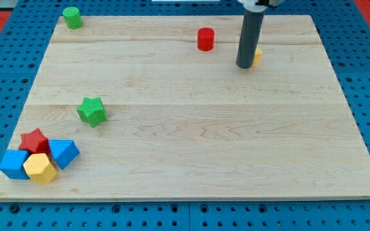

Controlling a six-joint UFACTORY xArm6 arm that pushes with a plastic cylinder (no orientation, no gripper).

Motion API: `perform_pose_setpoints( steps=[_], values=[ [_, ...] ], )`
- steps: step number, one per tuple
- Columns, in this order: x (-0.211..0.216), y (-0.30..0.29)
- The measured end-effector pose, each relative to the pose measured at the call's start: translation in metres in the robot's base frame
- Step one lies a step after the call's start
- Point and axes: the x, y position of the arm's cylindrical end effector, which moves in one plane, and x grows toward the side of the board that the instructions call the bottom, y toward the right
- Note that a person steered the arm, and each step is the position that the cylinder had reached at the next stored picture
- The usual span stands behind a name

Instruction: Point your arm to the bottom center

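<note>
My tip (245,65) is at the end of a dark rod that comes down from the view's top, right of centre. It touches a small yellow block (257,57) that is mostly hidden behind the rod. A red cylinder (205,39) stands to the tip's left. A green star block (92,110) lies at mid-left. A green cylinder (72,17) stands at the top left corner. At the bottom left corner a red star block (35,140), a blue cube (13,165), a yellow hexagon block (40,168) and a blue triangle block (63,153) sit in a tight cluster.
The blocks rest on a pale wooden board (191,147). Around it is a blue perforated table (5,70). The board's bottom edge runs close to the view's bottom.
</note>
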Motion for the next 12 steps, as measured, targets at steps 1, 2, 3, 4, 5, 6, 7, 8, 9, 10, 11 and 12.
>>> perform_pose_setpoints(
  steps=[1,2,3,4,5,6,7,8,9,10,11,12],
  values=[
    [-0.023,0.027],
    [-0.045,0.038],
    [-0.041,0.023],
    [-0.04,0.017],
    [-0.036,0.019],
    [-0.006,0.019],
    [0.042,0.019],
    [0.089,0.019],
    [0.134,0.019],
    [0.178,0.016],
    [0.222,-0.001],
    [0.244,-0.044]
  ],
)
